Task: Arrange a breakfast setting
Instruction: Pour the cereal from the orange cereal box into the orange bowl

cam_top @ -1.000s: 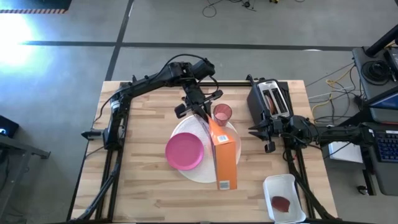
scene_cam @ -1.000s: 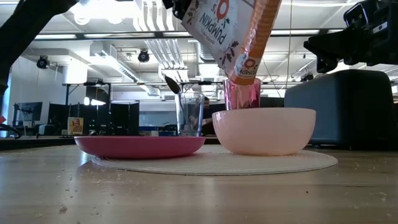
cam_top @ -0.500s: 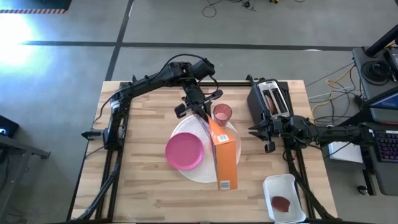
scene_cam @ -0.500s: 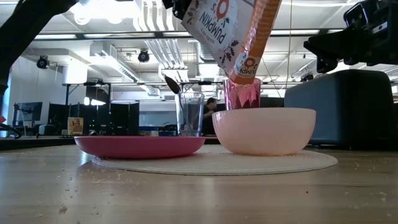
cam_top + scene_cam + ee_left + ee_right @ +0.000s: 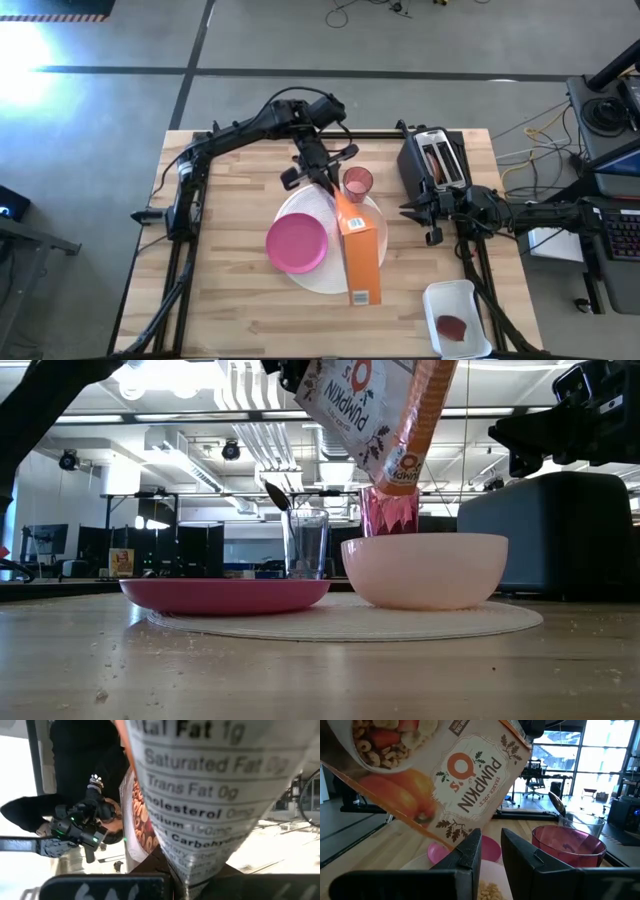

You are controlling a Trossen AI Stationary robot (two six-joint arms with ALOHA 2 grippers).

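Observation:
The orange cereal box (image 5: 360, 250) hangs tipped over the peach bowl (image 5: 425, 570), a corner of its open end (image 5: 397, 482) lowest. My left gripper (image 5: 322, 172) is shut on the box's far end. The bowl stands on the white round mat (image 5: 345, 622) and some cereal (image 5: 487, 892) lies in it. On the mat too is the magenta plate (image 5: 297, 243); by the mat's far edge are the pink cup (image 5: 357, 183) and the clear glass (image 5: 305, 545) holding the spoon (image 5: 277, 495). My right gripper (image 5: 490, 837) waits open at the table's right, pointing at the bowl. My left gripper holds the cereal box by its narrow panel with the nutrition print (image 5: 187, 877), at the box's far end. The fingers come from the far side, nearly level. The box itself hides where the pads sit. The box is lifted clear, printed upside down, slanting down toward the bowl.
A black toaster (image 5: 437, 160) stands at the far right of the table, just behind my right gripper. A white tray (image 5: 457, 318) with a red item sits at the near right corner. Bare wood lies left of the mat and along the near edge.

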